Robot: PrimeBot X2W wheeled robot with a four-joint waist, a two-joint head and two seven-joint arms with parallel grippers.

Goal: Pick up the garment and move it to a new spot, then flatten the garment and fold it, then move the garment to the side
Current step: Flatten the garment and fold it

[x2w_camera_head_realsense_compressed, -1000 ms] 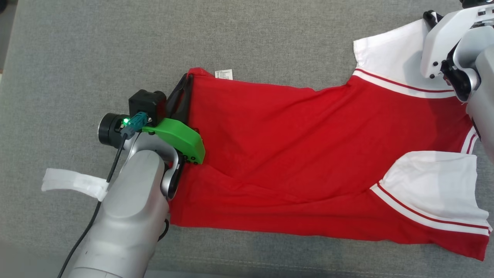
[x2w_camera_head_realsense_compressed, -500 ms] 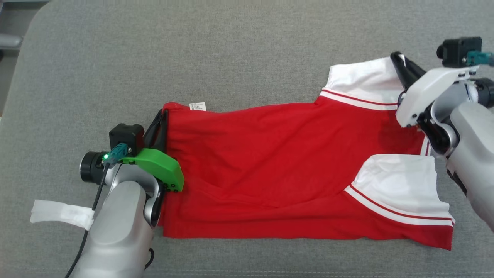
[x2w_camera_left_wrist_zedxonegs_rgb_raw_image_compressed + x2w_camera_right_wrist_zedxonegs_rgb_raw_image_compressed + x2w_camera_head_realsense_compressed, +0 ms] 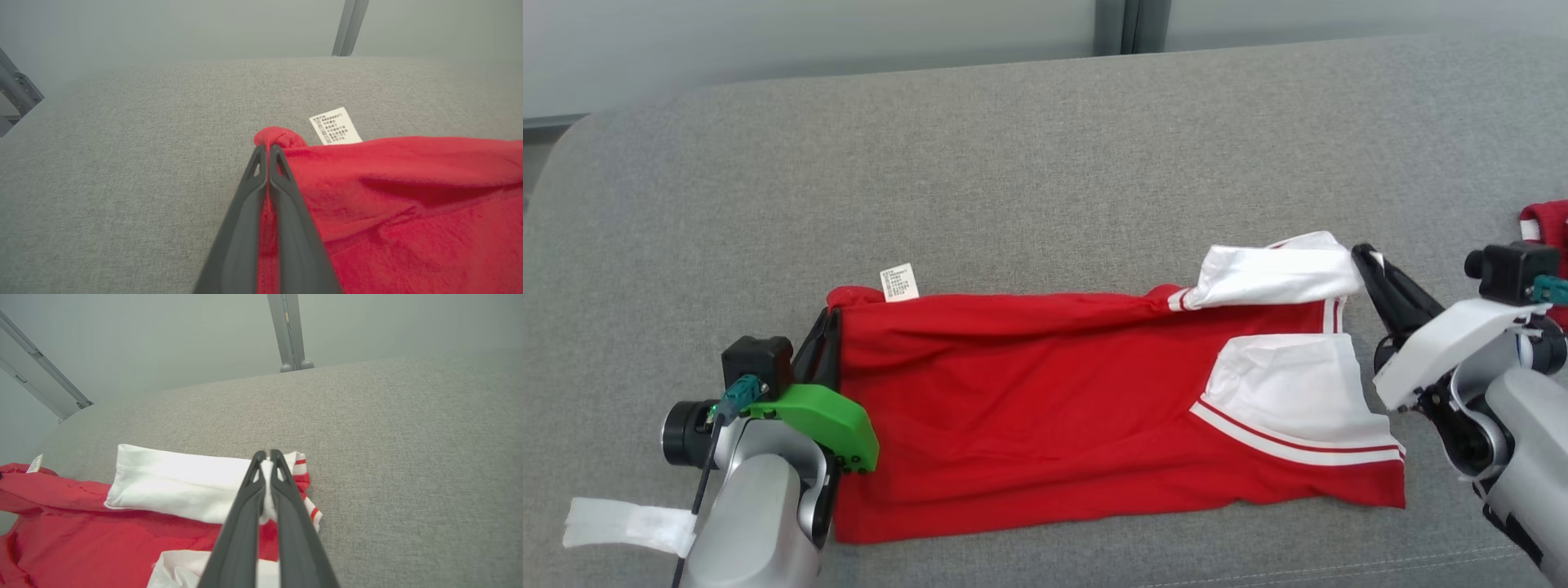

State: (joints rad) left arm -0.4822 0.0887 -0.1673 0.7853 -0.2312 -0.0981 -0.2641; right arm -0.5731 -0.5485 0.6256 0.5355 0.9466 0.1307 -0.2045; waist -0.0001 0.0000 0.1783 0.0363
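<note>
grey woven upholstery (image 3: 1045, 163) covers the whole work surface. a pale wall panel (image 3: 809, 41) and a grey upright post (image 3: 1123, 20) stand behind its far edge.

item 1, garment (image 3: 1029, 416): bright red shirt with white sleeves. it lies lengthwise across the middle of the surface, hem to the left and sleeves to the right. the near portion rests flat on the upholstery with shallow creases. the far edge runs as a drawn line between the two grippers. a small white label (image 3: 898, 282) sticks out at the far left corner of the hem.

item 2, left gripper (image 3: 827, 331): positioned at the far left corner of the hem. the left wrist view shows both dark fingers pressed together with red cloth pinched between them and a small bunch of cloth just past the tips. the label lies just right of that bunch. a green cover (image 3: 821, 416) on the wrist overlaps the shirt's left edge. a white strip (image 3: 621, 523) projects leftward from the forearm.

item 3, right gripper (image 3: 1365, 260): positioned at the far right end of the garment. the right wrist view shows its fingers clamped on white cloth of the far sleeve (image 3: 1270, 273), beside the red-striped trim. that sleeve is doubled over along the far edge. the near sleeve (image 3: 1290, 392) lies spread flat on the red body.

item 4, darker red piece (image 3: 1547, 224) with a white band: at the right edge of the head view, apart from the garment.
</note>
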